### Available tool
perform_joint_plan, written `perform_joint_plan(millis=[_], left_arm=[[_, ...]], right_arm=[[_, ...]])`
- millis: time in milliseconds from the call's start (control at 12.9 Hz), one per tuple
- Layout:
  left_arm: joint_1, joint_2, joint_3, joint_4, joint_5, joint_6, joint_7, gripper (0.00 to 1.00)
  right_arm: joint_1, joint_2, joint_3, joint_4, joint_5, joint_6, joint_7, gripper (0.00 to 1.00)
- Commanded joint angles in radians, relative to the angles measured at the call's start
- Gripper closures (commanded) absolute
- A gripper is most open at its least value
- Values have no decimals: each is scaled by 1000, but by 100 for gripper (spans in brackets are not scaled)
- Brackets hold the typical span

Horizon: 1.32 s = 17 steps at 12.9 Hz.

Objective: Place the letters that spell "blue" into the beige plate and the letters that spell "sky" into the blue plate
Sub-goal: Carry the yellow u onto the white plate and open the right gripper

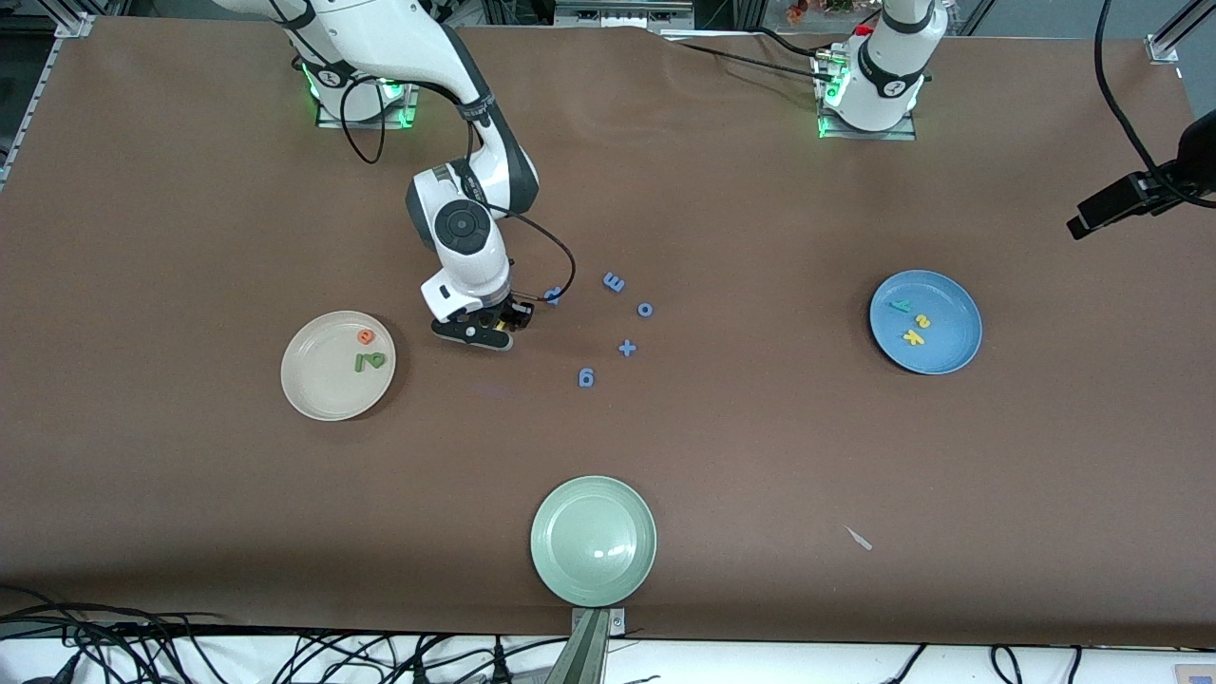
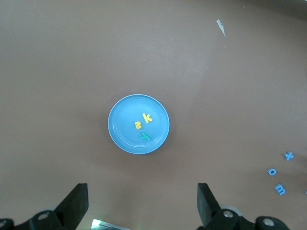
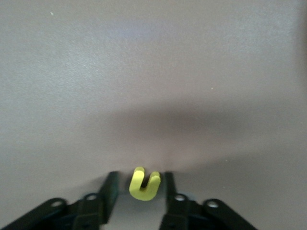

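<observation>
Closing around the yellow u [image 3: 144,186], the right gripper [image 1: 496,326] is set low at the table, between the beige plate [image 1: 313,394] and the scattered blue letters [image 1: 614,282]. In the right wrist view the u is seen lying flat between the two fingers [image 3: 109,189], its open end pointing away from the wrist; narrow gaps show on both sides, so a firm grip is not yet judged to be made. The beige plate lies just beside this gripper, toward the right arm's end of the table, and a short carry that way is what the next move calls for. In it the orange e [image 1: 365,336], the olive-green b [image 1: 375,360] and the thin l [image 1: 358,363] are held. In the blue plate [image 1: 950,356], s [image 1: 921,322], k [image 1: 913,337] and y [image 1: 899,306] are gathered. The left gripper [image 2: 143,203] waits high over the blue plate, fingers spread wide and empty. The pale green plate [image 1: 570,570] holds nothing.
</observation>
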Motion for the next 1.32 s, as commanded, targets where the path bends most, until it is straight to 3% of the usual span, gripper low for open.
perform_joint_plan(millis=[0, 78, 233, 544, 777, 1088, 1166, 1244], left_arm=[[21, -3, -13, -19, -22, 6, 21, 0], [27, 6, -13, -13, -22, 7, 21, 0], [25, 10, -13, -13, -16, 13, 21, 0], [28, 33, -8, 11, -18, 13, 21, 0], [33, 21, -4, 14, -15, -1, 21, 0], [21, 10, 3, -3, -15, -1, 16, 0], [19, 4, 3, -3, -15, -1, 10, 0], [12, 0, 3, -3, -15, -2, 7, 0]], right_arm=[[1, -11, -2, -18, 11, 4, -26, 84], [-1, -15, -3, -18, 11, 1, -37, 91], [-2, -44, -34, -9, 11, -45, -95, 91], [-4, -101, -235, 71, 13, -334, -429, 91], [-13, -104, -367, 38, 14, -355, -696, 88], [-97, -100, -378, -36, 22, -245, -830, 74], [-99, -100, -379, -35, 39, -248, -831, 57], [-99, -100, -379, -32, 52, -249, -831, 32]])
